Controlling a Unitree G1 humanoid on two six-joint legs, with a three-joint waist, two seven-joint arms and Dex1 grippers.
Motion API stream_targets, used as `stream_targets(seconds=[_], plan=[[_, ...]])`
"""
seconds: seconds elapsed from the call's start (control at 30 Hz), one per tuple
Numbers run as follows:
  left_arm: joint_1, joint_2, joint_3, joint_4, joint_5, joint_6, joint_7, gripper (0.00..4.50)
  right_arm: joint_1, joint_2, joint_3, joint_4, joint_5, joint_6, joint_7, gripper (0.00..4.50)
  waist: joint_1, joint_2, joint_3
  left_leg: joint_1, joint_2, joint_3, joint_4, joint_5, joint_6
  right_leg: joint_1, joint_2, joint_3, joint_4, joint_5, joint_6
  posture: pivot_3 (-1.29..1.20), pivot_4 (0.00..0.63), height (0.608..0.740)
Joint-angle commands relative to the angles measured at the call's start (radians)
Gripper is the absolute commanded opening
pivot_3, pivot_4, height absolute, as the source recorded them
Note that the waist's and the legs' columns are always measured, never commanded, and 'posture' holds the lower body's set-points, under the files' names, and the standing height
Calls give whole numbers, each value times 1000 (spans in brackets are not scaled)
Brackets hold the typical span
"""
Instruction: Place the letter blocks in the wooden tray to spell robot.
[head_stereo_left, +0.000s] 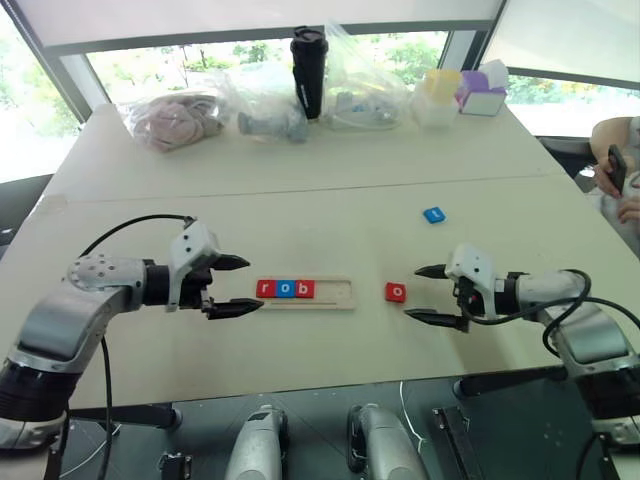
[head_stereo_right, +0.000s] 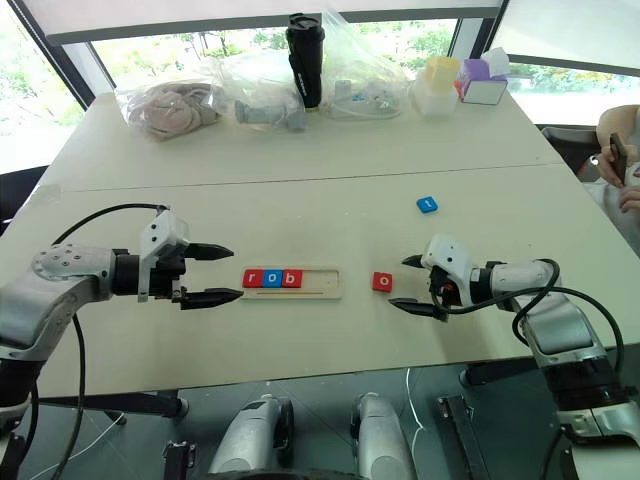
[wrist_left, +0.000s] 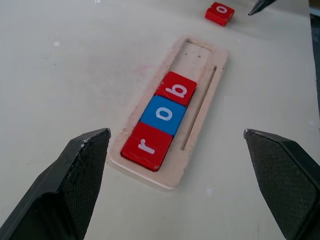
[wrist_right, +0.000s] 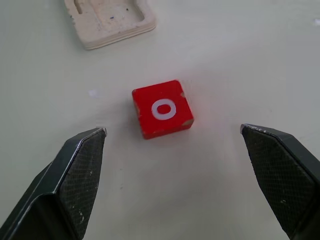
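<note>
The wooden tray (head_stereo_left: 335, 293) lies mid-table with three letter blocks in its left part: a red "r" (head_stereo_left: 265, 288), a blue "o" (head_stereo_left: 285, 289) and a red "b" (head_stereo_left: 305, 289). Its right part is bare. A red "o" block (head_stereo_left: 396, 292) sits flat on the table just right of the tray. Farther back to the right lies a blue block (head_stereo_left: 433, 215). My left gripper (head_stereo_left: 252, 284) is open, hovering just left of the tray's left end. My right gripper (head_stereo_left: 413, 292) is open, just right of the red "o" block (wrist_right: 162, 108) and pointing at it, not touching.
Along the table's far edge stand a black bottle (head_stereo_left: 308, 72), plastic bags (head_stereo_left: 175, 118) with soft items and small coloured boxes (head_stereo_left: 482, 95). A person's hand holding a phone (head_stereo_left: 615, 170) is at the right edge. A seam crosses the table behind the tray.
</note>
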Motion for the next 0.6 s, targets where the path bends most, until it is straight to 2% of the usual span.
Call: stream_targets(seconds=[0.03, 0.1, 0.2, 0.33, 0.37, 0.6], plan=[[14, 10, 36, -41, -13, 0, 5, 4500, -26, 19, 13, 34, -9, -46, 17, 4453, 3, 0, 0, 0, 0, 0, 0, 0, 0, 0, 0, 0, 0, 0, 0, 0, 150, 740], [25, 9, 38, -53, -13, 5, 12, 4500, -36, 28, 31, 58, -29, -71, 17, 4453, 3, 0, 0, 0, 0, 0, 0, 0, 0, 0, 0, 0, 0, 2, -2, 0, 150, 740], [44, 21, 31, -54, 9, -6, 14, 4500, -43, 35, 39, 78, -36, -90, 22, 3584, 4, 0, 0, 0, 0, 0, 2, 0, 0, 0, 0, 0, 1, 2, -2, 0, 150, 740], [47, 20, 38, -54, 4, -2, 17, 4500, -49, 36, 40, 82, -35, -93, 29, 1461, 6, 0, 0, 0, 1, 0, 6, 0, 0, 0, 0, 0, 5, 1, -1, 0, 150, 740], [47, 20, 39, -55, 4, -2, 17, 4500, -52, 35, 37, 74, -32, -87, 29, 1143, 8, 0, 0, 0, 1, 0, 7, 0, 0, 0, 0, 0, 6, 0, 0, 0, 150, 740], [39, 19, 33, -48, 1, -3, 10, 4500, -112, 38, 21, -29, 0, -21, 16, 1153, 18, 0, 0, 0, 1, 0, 9, 0, 0, -1, 0, 0, 9, 0, -1, 0, 150, 740]])
